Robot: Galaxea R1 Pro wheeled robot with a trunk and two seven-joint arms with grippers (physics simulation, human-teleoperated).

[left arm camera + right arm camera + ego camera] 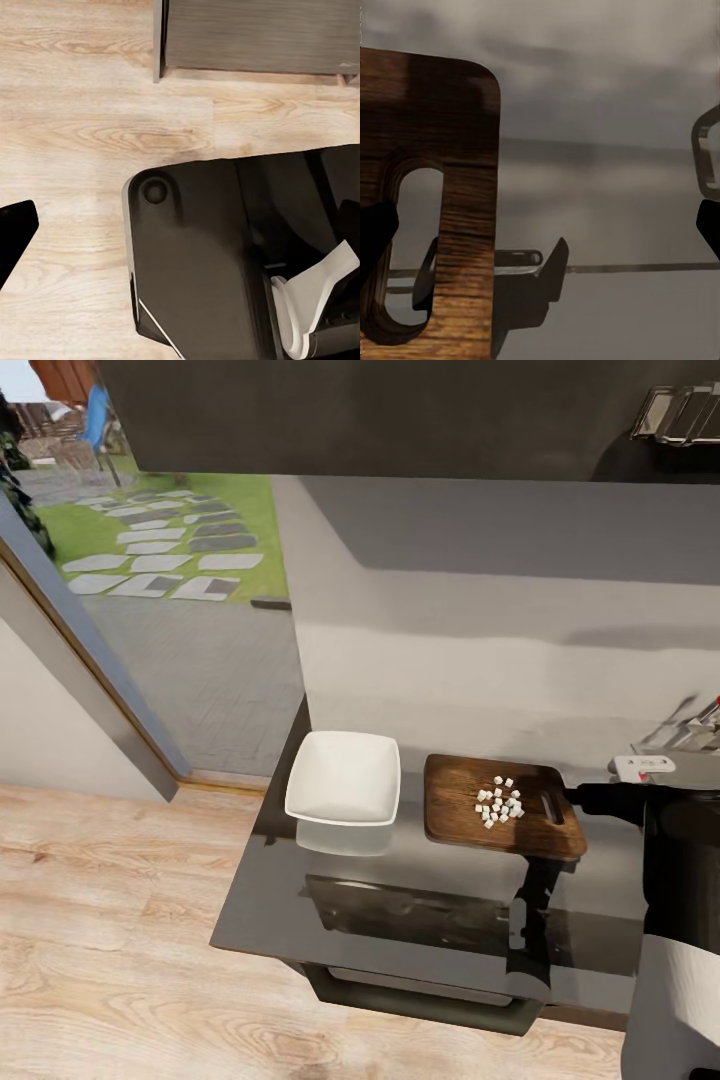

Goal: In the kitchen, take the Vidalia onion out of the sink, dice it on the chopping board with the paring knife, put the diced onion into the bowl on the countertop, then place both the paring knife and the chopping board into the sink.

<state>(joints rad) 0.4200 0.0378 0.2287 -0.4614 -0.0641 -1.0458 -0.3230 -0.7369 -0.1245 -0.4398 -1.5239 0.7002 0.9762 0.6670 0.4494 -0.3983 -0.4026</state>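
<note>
From the head view, on the glossy grey countertop (420,920), near its 12 o'clock edge against the wall: the chopping board (470,810), dark brown, slot-shaped handle hole (552,807) towards its 3 o'clock end. Heaped on the board, just at 9 o'clock of that slot: the diced onion (500,802), a loose cluster of small pale cubes, all on the wood. At 9 o'clock of the board, close but apart from it: the bowl (343,778), white, squarish, upright, with no dice visible inside. Reaching in from 3 o'clock to the board's slotted end: the dark right arm (625,802). At about 2 o'clock of the board, at the frame's edge: a strip of steel (688,736), apparently the sink's rim. Seen through the right wrist camera: the right gripper (540,232) spread wide, one dark finger overlapping the board beside the slot, the other well away from the wood, over bare countertop; jaws open, clamping nothing. Cannot tell whether that near finger touches the board. Through the left wrist camera: two black fingertips (15,232) of the left gripper, one over pale wooden floor (82,112), the other over the robot's dark base (195,255); spread wide.
</note>
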